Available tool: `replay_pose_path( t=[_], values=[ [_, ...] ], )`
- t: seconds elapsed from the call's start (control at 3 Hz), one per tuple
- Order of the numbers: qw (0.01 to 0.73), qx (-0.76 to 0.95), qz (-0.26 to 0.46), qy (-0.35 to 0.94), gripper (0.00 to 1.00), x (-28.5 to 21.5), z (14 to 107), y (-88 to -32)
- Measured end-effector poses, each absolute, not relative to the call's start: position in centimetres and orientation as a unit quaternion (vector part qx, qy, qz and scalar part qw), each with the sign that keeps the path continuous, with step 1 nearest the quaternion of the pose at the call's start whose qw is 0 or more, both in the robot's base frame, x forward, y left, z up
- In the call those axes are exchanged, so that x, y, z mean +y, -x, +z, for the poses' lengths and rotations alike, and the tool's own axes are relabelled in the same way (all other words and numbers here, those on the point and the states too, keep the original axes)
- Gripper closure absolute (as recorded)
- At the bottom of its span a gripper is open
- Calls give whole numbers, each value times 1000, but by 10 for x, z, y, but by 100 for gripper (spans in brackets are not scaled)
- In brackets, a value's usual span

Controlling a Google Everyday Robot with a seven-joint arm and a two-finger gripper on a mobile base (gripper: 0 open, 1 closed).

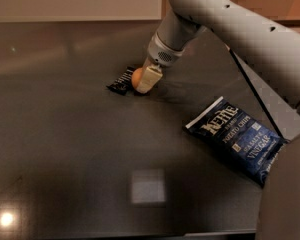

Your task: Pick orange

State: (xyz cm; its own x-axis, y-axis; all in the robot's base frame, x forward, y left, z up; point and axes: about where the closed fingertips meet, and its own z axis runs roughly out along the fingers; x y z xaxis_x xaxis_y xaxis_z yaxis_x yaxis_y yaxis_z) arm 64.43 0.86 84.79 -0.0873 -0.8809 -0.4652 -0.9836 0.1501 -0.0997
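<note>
The orange (pixel 135 77) is a small round fruit lying on the dark tabletop (pixel 70 149), touching the right end of a small black candy wrapper (pixel 121 80). My gripper (pixel 144 84) is down at the orange's right side, its cream tip covering the fruit's right half. The grey arm (pixel 230 24) reaches in from the upper right. The orange rests on the table.
A blue Kettle chip bag (pixel 235 136) lies flat to the right, nearer the front. The arm's lower link (pixel 285 194) fills the bottom right corner. A pale wall (pixel 75 1) runs behind the table's far edge.
</note>
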Motion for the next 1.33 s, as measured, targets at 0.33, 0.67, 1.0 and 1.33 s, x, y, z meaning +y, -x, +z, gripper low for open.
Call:
replay_pose_path(
  t=[0.33, 0.67, 1.0, 1.33],
  values=[
    [218, 726, 121, 641, 71, 6, 855, -640],
    [239, 716, 120, 645, 94, -4, 879, -628],
    [261, 700, 116, 655, 100, -18, 912, -610],
    [278, 686, 112, 663, 100, -29, 942, -595]
  ],
)
